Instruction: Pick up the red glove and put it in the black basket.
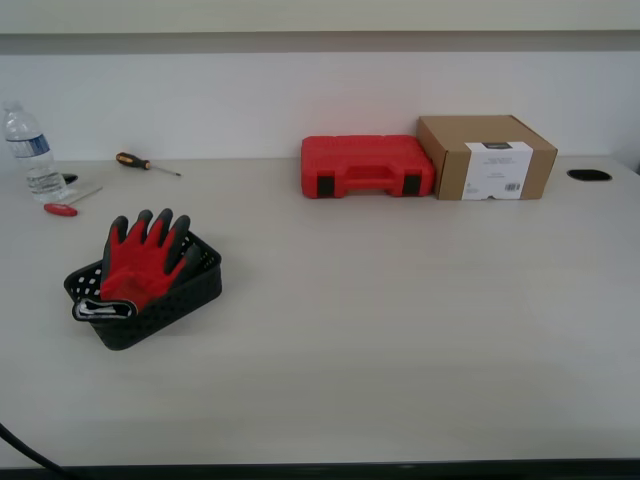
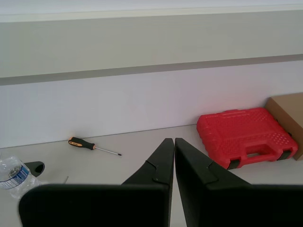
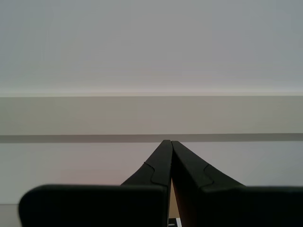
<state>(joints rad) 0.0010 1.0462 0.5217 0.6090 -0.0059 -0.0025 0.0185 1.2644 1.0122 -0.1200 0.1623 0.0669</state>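
Pale surface (image 1: 400, 340) runs back to a white wall. At the far edge a cardboard box (image 1: 487, 157) stands just right of a red case (image 1: 367, 166). Near left, the basket (image 1: 150, 305) holds the glove (image 1: 140, 262), fingers pointing far, cuff over the near rim. Far left stand a bottle (image 1: 28, 150), an orange screwdriver (image 1: 145, 163) and a small red-handled tool (image 1: 66, 206). My first claw (image 2: 174, 140) is closed and empty, tips together; my second claw (image 3: 168, 142) likewise, facing the wall

Red glove (image 1: 138, 262), dark grey fingertips; black basket (image 1: 175, 300), perforated; red case (image 1: 366, 166); brown box (image 1: 486, 156).
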